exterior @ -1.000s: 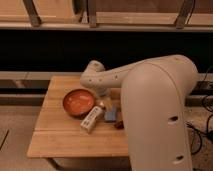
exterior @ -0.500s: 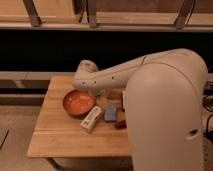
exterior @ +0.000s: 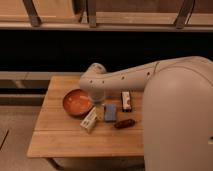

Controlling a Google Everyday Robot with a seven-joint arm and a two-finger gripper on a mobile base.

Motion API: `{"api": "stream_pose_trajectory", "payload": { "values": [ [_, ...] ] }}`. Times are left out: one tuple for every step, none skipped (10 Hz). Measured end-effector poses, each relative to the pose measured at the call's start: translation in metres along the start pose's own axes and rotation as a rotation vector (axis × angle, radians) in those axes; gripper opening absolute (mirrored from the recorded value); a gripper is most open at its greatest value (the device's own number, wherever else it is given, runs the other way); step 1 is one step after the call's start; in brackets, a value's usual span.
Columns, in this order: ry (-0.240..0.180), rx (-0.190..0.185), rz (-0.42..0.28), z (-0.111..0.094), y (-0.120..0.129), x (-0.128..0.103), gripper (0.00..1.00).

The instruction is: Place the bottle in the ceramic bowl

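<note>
1. Cream-white with a darker label band, the bottle [exterior: 90, 120] lies on its side on the wooden desk [exterior: 55, 142], just near and right of the bowl [exterior: 77, 102]. Its far end is close to the bowl's rim; whether they touch I cannot tell.
2. Just right of the bottle lies a blue block [exterior: 110, 112]. A white-and-red packet [exterior: 126, 100] sits farther right, and a small dark red thing [exterior: 124, 123] lies nearer.
3. The pincer [exterior: 98, 98] hangs below the arm's wrist, over the desk between bowl and block, just beyond the bottle's far end. How wide it stands I cannot tell. The bottle rests on the desk, so it seems not to be held.
4. Judging by its size, the bottle is probably light and stiff enough for a firm squeeze. A smooth round body may roll or slip.
5. The best hold is likely across the middle of the body, on the label band, square to its length. The block leaves little room on the right.
6. The bowl looks breakable, so the bottle should be set in gently, not dropped.
</note>
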Motion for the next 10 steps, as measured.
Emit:
{"api": "stream_pose_trajectory", "payload": {
  "values": [
    [-0.002,0.003,-0.005,0.0,-0.001,-0.003,0.8],
    [0.001,0.003,-0.007,0.001,-0.002,-0.003,0.8],
    [0.016,-0.008,-0.003,0.007,-0.002,0.002,0.8],
    [0.021,-0.019,0.002,0.016,-0.002,0.006,0.8],
    [0.037,-0.034,0.008,0.025,-0.002,0.016,0.8],
    [0.051,-0.042,0.009,0.029,-0.003,0.022,0.8],
    [0.068,-0.053,0.01,0.034,-0.005,0.03,0.8],
    [0.076,-0.06,0.012,0.037,-0.006,0.037,0.8],
    [0.073,-0.067,0.008,0.042,-0.008,0.039,0.8],
    [0.064,-0.073,0.003,0.047,-0.009,0.038,0.8]
  ]
}}
